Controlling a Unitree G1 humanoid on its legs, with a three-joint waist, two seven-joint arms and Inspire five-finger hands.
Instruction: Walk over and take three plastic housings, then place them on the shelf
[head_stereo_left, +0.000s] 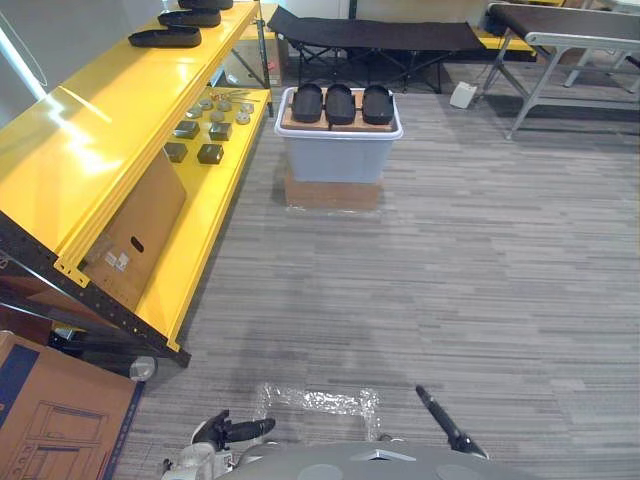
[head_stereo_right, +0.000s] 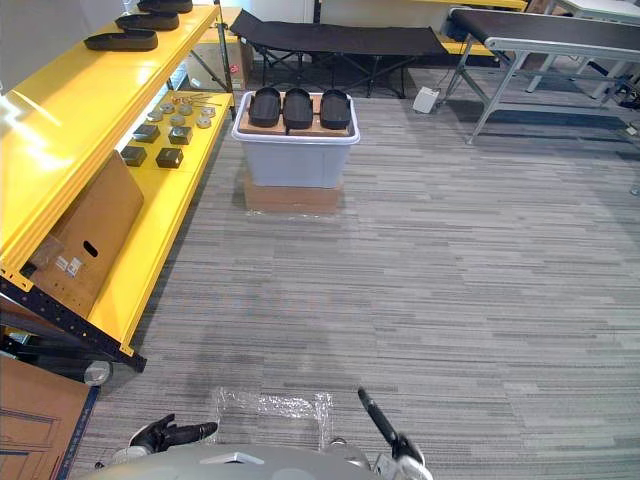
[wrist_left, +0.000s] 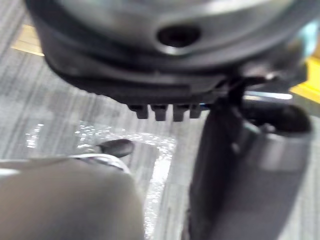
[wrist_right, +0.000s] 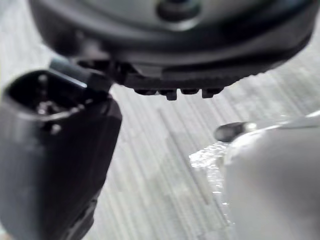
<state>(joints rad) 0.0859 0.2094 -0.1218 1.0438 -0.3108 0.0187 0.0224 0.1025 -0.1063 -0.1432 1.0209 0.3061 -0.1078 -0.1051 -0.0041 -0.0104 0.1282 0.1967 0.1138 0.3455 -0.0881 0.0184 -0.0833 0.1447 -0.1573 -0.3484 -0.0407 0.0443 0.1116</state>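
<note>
1. Nearest us, at the lower edge of the eye views, the left hand (head_stereo_left: 240, 431) sits low. Its dark fingers reach straight toward the middle, its thumb is raised, and it holds nothing.
2. We see the right hand (head_stereo_left: 445, 420) edge-on as a slim dark bar slanting up and leftward. Its fingers are straight and it holds nothing.
3. In the wrist views each hand's dark bulk crosses the top and the thumb looms large beside it. The fingers are cut down to a row of short stubs, so we cannot make out their tips there.
4. Between the hands a crinkled, glossy sheet of clear film (head_stereo_left: 318, 402) lies on the grey, finely striped carpet (head_stereo_left: 480, 280).
5. The three plastic housings (head_stereo_left: 341, 103) are black, rounded oblongs set side by side on a wooden board (head_stereo_left: 288, 118). The board rests on a pale grey tub (head_stereo_left: 335, 160), which stands on a flat cardboard base (head_stereo_left: 333, 193). All of this is far across the carpet, well apart from both hands.
6. The yellow shelf (head_stereo_left: 110, 110) runs along the left, smooth and glossy.
   - Its upper level bears similar black shapes (head_stereo_left: 165, 38) at the far end, the farthest cut off by the frame edge.
   - Its lower level carries small dark blocks (head_stereo_left: 210, 153) and round pieces too small for us to identify.
   - A cardboard sheet (head_stereo_left: 135, 230) leans between the levels.
7. A brown carton (head_stereo_left: 55, 420) is cut off at the lower left.
</note>
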